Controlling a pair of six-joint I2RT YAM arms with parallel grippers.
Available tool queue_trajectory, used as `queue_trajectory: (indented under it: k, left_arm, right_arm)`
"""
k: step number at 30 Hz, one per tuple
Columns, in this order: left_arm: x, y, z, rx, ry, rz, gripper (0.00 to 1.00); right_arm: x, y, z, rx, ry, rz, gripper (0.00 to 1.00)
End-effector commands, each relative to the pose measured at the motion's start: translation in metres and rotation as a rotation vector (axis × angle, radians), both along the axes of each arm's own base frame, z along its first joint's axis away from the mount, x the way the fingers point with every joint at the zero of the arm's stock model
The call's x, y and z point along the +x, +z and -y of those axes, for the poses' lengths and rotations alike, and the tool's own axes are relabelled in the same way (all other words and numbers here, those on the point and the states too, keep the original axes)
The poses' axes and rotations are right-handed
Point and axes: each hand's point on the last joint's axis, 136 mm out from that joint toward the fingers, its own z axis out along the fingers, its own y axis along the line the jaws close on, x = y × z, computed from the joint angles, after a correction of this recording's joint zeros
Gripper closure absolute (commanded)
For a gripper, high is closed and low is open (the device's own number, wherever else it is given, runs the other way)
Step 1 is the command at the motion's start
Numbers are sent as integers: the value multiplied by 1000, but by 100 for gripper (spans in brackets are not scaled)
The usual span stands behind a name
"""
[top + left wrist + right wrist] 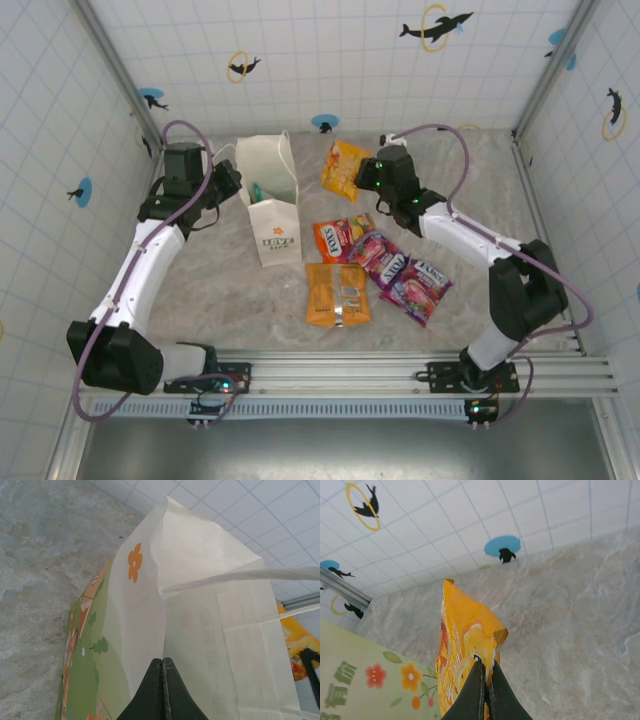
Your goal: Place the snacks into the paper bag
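Note:
The white paper bag point(273, 215) stands open at the table's back left, a teal packet point(258, 190) showing inside it. My left gripper point(233, 184) is shut on the bag's left rim; in the left wrist view its fingertips point(162, 661) pinch the paper wall point(200, 610) under a loop handle point(240, 576). My right gripper point(364, 180) is shut on the corner of a yellow snack packet point(344, 166), held up right of the bag; the right wrist view shows the gripper point(487, 672) and packet point(462, 630). Loose on the table lie red-orange point(343, 237), orange point(337, 293) and two magenta-purple point(384, 257) point(418, 289) snacks.
Tiled walls close in the table at the back and both sides. The bag's green printed side point(360, 685) stands just left of the held packet. A metal rail point(400, 372) runs along the near edge. Bare marble surface point(470, 190) lies right of the packets.

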Motion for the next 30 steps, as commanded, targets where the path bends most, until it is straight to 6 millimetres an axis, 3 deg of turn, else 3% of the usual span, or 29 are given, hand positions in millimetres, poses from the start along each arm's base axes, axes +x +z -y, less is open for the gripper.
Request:
queue_trajectory:
  k: [1,7,15,24,30]
  left_arm:
    - [-3,-1,0,14,-16,6,100]
    - [-3,0,1,5,-21,12,100]
    - [-3,8,5,-14,-36,35,100]
    - [-4,12,8,-29,-51,46,98]
    - [-4,11,9,-31,-52,46,96]
  right_arm:
    - [-6,64,5,-28,-60,154,100]
    - [-29,124,-8,-30,-91,319,100]
    - [-80,197,-44,44,-31,552,100]
    - [-131,245,-83,87,49,738,100]
    - [-148,264,-104,99,87,802,100]
